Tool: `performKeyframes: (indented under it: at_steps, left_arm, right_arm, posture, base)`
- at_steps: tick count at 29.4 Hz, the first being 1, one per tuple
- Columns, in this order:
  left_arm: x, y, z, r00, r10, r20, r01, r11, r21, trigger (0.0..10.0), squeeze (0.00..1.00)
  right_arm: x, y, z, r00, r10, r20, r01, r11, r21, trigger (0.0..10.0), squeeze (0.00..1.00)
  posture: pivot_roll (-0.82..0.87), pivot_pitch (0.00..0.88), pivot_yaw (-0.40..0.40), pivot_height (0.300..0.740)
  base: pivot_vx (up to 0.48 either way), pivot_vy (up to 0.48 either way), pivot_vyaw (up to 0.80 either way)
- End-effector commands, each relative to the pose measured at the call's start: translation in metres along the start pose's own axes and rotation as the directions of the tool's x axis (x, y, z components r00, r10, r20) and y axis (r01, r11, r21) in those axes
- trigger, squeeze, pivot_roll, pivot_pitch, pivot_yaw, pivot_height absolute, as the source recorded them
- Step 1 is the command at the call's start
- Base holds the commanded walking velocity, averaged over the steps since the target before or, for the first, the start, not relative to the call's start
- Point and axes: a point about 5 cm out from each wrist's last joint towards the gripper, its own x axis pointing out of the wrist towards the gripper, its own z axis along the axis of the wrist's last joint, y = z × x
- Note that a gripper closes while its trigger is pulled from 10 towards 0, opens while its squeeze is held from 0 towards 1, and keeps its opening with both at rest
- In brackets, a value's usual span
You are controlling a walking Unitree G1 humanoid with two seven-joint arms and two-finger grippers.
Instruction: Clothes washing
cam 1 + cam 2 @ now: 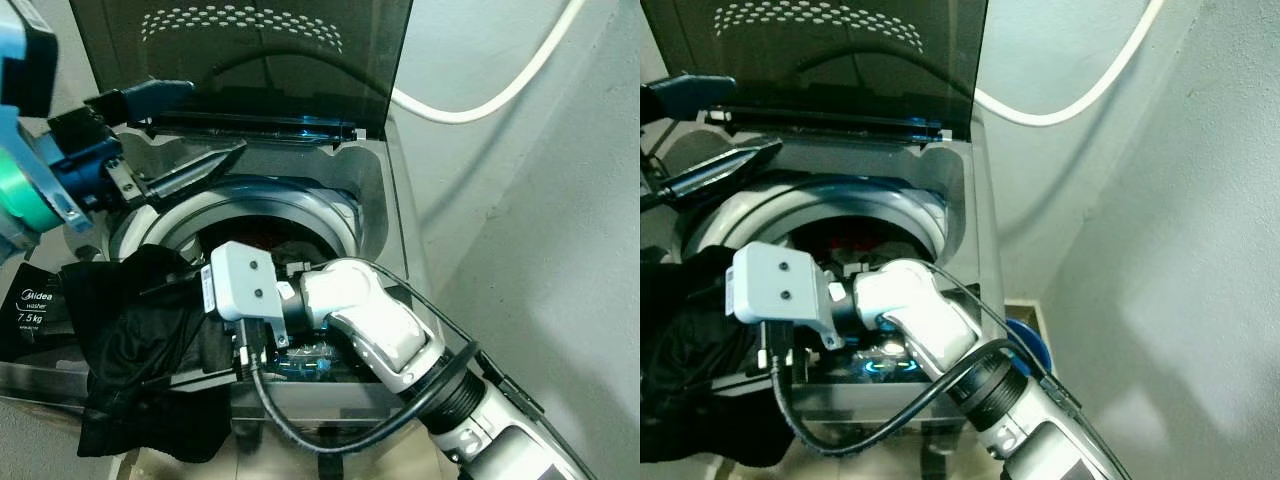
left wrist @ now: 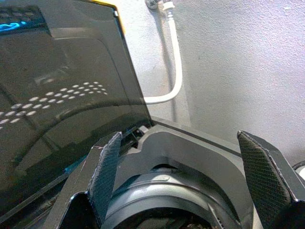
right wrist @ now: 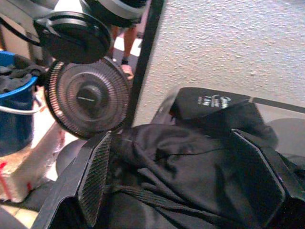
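A top-loading washing machine [image 1: 385, 215] stands with its dark lid [image 1: 250, 50] raised. A black garment [image 1: 140, 330] is draped over the machine's front left rim and hangs down its front. My right gripper [image 3: 171, 136] reaches across the machine's front to this garment. Its fingers stand open, with the black cloth [image 3: 190, 167] lying between and below them. My left gripper [image 1: 190, 125] hovers open above the back left of the drum opening [image 1: 290, 215], holding nothing. Something dark red [image 1: 275, 235] lies deep in the drum.
A white hose [image 1: 480, 105] runs along the grey wall behind the machine. A blue bucket [image 1: 1028, 342] stands on the floor to the machine's right. The right wrist view has a standing fan [image 3: 88, 98] and a person's legs [image 3: 127, 40] beyond it.
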Motion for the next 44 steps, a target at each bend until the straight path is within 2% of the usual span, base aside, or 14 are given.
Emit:
performKeyframes:
  at_steps: [1,9,10,12,22,23,24,25,44]
  left_arm:
    - [0.001,-0.001,-0.002,1.000,-0.013,-0.004,0.013,1.000,-0.004,10.0,0.00]
    - [0.006,-0.004,-0.007,0.999,-0.040,-0.007,0.040,0.999,-0.034,10.0,0.00]
    - [0.007,-0.004,-0.007,0.999,-0.043,-0.007,0.043,0.998,-0.038,10.0,0.00]
    - [0.007,-0.004,-0.008,0.999,-0.045,-0.006,0.045,0.998,-0.040,10.0,0.00]
    - [0.008,-0.006,-0.010,0.999,-0.048,-0.011,0.047,0.998,-0.049,10.0,0.00]
    - [0.007,-0.006,-0.011,0.999,-0.047,-0.012,0.046,0.998,-0.051,10.0,0.00]
    - [0.007,-0.006,-0.011,0.999,-0.047,-0.013,0.046,0.998,-0.052,10.0,0.00]
    - [0.007,-0.006,-0.011,0.999,-0.046,-0.013,0.046,0.998,-0.053,10.0,0.00]
    - [0.007,-0.006,-0.011,0.999,-0.041,-0.016,0.040,0.998,-0.055,10.0,0.00]
  right_arm:
    - [0.004,0.004,0.001,1.000,0.031,0.000,-0.031,1.000,-0.002,10.0,0.00]
    - [0.007,0.005,-0.002,0.998,-0.006,-0.067,0.005,1.000,-0.015,10.0,0.00]
    - [0.009,0.003,-0.007,0.993,-0.031,-0.118,0.027,0.999,-0.036,10.0,0.00]
    - [0.010,0.001,-0.010,0.987,-0.047,-0.152,0.040,0.998,-0.052,10.0,0.00]
    - [0.015,0.005,-0.021,0.972,-0.047,-0.229,0.031,0.997,-0.072,10.0,0.00]
    - [0.017,0.005,-0.022,0.971,-0.049,-0.233,0.033,0.997,-0.074,4.8,0.00]
    - [0.018,0.006,-0.022,0.971,-0.053,-0.234,0.036,0.997,-0.075,4.8,0.00]
    - [0.019,0.005,-0.022,0.970,-0.064,-0.234,0.047,0.996,-0.077,0.0,0.00]
    - [0.017,-0.009,-0.020,0.955,-0.205,-0.216,0.185,0.977,-0.108,0.0,0.00]
  posture:
    - [0.11,0.096,0.025,0.740]
    - [0.10,0.107,0.035,0.740]
    - [0.10,0.111,0.037,0.740]
    - [0.10,0.111,0.037,0.740]
    - [0.11,0.113,0.036,0.740]
    - [0.11,0.117,0.035,0.740]
    - [0.11,0.117,0.035,0.740]
    - [0.11,0.119,0.034,0.740]
    - [0.11,0.121,0.036,0.740]
  base:
    - [0.000,0.000,0.00]
    - [0.000,0.000,0.00]
    - [0.000,0.000,0.00]
    - [0.000,0.000,0.00]
    - [0.000,0.000,0.00]
    - [0.000,0.000,0.00]
    - [0.000,0.000,0.00]
    - [0.000,0.000,0.00]
    - [0.000,0.000,0.00]
